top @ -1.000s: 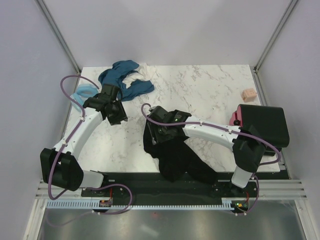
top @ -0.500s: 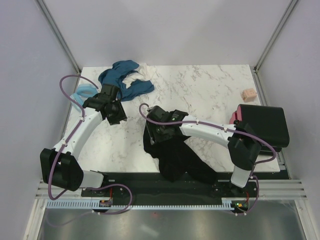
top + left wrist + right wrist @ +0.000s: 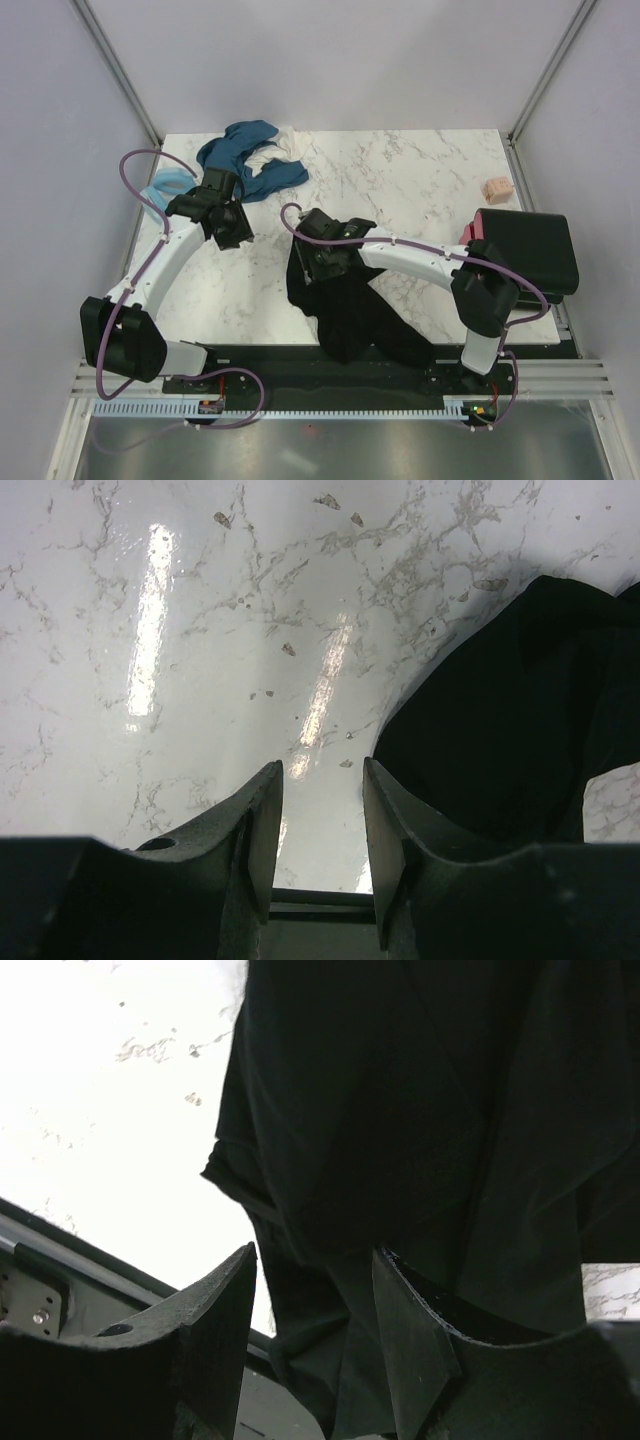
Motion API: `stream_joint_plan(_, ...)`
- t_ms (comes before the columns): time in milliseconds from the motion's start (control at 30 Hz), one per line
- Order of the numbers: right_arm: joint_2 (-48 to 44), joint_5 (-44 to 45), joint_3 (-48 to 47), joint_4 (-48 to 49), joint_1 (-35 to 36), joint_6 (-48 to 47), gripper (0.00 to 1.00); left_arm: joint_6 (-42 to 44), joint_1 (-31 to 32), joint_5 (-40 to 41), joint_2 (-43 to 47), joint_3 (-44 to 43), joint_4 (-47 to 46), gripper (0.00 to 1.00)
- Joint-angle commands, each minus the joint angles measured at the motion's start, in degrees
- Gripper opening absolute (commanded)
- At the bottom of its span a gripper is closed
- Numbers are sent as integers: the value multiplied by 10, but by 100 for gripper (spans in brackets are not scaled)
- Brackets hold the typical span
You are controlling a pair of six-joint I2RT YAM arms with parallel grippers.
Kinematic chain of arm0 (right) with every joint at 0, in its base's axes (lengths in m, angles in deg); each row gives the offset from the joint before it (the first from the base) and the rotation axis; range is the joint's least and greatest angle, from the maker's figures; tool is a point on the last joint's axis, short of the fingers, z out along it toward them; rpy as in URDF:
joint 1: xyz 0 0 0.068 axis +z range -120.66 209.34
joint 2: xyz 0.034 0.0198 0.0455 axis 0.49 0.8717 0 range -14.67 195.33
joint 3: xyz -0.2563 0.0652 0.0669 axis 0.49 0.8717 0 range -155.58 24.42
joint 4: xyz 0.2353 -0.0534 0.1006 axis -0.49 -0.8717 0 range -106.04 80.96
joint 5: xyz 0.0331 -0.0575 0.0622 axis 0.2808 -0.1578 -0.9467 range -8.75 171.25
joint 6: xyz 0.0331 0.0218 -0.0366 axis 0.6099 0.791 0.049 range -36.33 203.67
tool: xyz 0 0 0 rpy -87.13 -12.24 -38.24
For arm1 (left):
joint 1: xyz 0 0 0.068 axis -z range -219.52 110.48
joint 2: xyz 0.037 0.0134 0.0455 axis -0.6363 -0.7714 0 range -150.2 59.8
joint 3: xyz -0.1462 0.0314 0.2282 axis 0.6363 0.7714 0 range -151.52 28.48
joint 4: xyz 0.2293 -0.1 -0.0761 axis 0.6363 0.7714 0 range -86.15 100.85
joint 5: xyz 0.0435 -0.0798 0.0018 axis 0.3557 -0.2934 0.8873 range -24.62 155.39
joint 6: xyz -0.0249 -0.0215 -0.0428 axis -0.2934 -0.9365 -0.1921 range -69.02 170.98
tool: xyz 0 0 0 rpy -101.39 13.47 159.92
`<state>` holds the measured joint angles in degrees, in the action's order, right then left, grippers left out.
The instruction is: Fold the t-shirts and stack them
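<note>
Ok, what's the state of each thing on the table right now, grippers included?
left gripper: open, empty, over bare table.
right gripper: open, over the black t-shirt, nothing visibly pinched.
black t-shirt: crumpled, unfolded, draped over the near table edge.
teal-blue t-shirt: crumpled, unfolded, far left corner.
light blue t-shirt: bunched, unfolded, left edge.
black stack: folded flat, pink layer showing underneath.

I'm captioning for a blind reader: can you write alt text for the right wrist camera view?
A rumpled black t-shirt fills most of the frame, with the right gripper open over it, its two dark fingers at the bottom edge. Bright marble table shows at upper left.
</note>
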<state>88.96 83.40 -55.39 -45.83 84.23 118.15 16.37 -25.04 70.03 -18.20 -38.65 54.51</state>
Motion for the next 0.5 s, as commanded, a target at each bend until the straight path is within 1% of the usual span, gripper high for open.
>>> stream_joint_plan(0, 17, 7, -23, 6, -11, 1, 58, 24, -4, 16, 7, -11, -10, 45)
stream_joint_plan(167, 43, -3, -39, 5, -15, -8, 57, 29, -7, 17, 2, -15, -10, 45)
stream_joint_plan(267, 46, -2, -46, 13, -15, -10, 50, 30, -9, 18, 3, -12, -10, 45)
stream_joint_plan(300, 44, -1, -47, 22, -15, -11, 39, 31, -9, 19, 1, -12, -11, 45)
stream_joint_plan(333, 42, 0, -51, 24, -15, -13, 34, 31, -9, 18, 1, -12, -11, 45)
stream_joint_plan(367, 42, 7, -59, 26, -15, -13, 31, 31, -9, 19, 1, -9, -10, 45)
stream_joint_plan(400, 42, 8, -64, 26, -15, -17, 24, 32, -10, 19, 0, -8, -11, 45)
stream_joint_plan(467, 41, 16, -82, 27, -15, -24, 15, 31, -10, 18, 0, -6, -10, 45)
